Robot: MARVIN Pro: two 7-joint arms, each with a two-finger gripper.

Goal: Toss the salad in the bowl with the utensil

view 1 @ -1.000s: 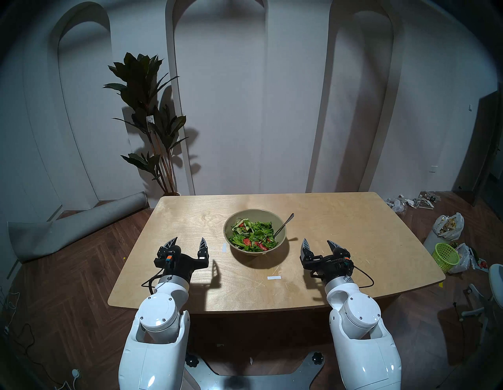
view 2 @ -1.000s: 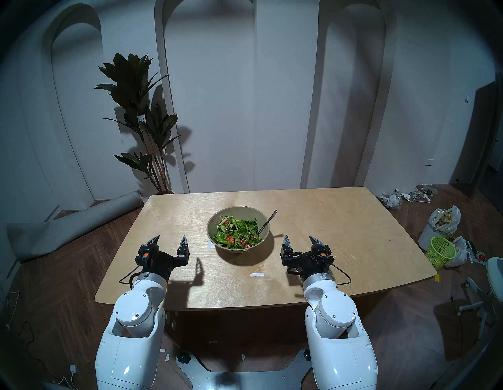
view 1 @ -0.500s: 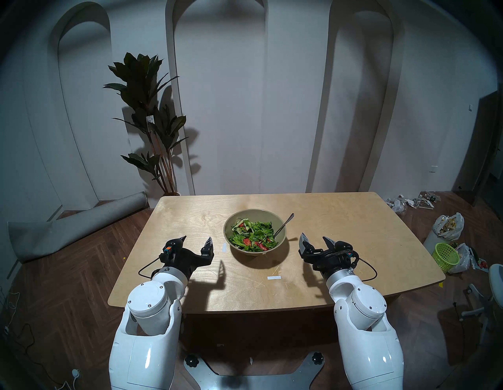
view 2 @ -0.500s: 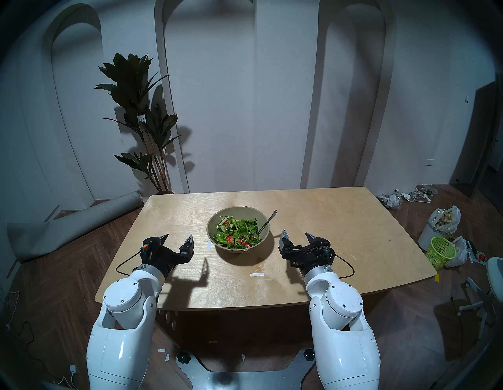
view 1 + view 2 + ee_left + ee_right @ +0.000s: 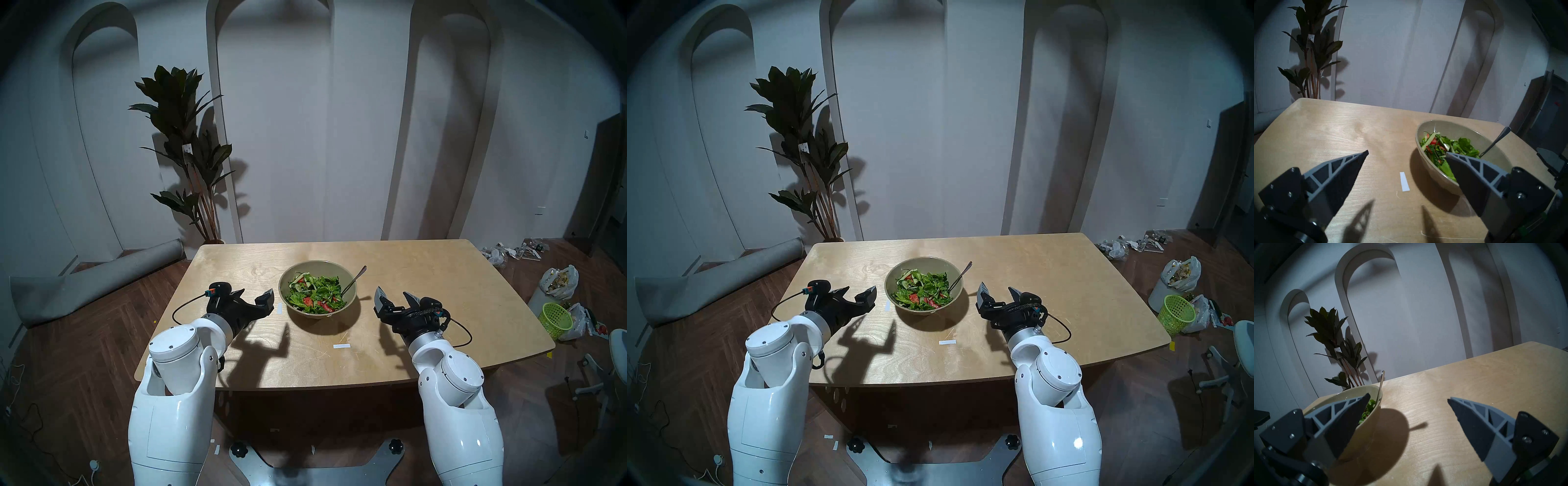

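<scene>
Tabletop [image 5: 424, 281]: one, pale wood, rounded corners.

Bowl [image 5: 317, 268]: one, olive-beige, round, standing near the middle of the tabletop, between my two arms.

Salad [image 5: 314, 294]: one heap inside the bowl, chopped green leaves with several red tomato pieces and pale cucumber slices; the exact number of pieces is too small to count.

Spoon [image 5: 354, 280]: one, silver, its head buried in the salad at the bowl's right side, its handle leaning out over the rim toward the far right. Nothing of mine touches it.

My left gripper [image 5: 255, 294]: one, two fingers spread apart and empty, held just left of the bowl, tips aimed toward it. From my left wrist the right-hand finger [image 5: 1473, 171] overlaps the bowl's near wall in view; contact cannot be told.

My right gripper [image 5: 395, 296]: one, two fingers spread apart and empty, just right of the bowl, apart from it.

White tape strips: two on the tabletop, one [image 5: 279, 308] between my left gripper and the bowl, one [image 5: 341, 346] nearer me, in front of the bowl.

Potted plant [image 5: 183, 135]: one, by the wall.

Lime-green mesh basket [image 5: 556, 320]: one, on the floor at right.
</scene>
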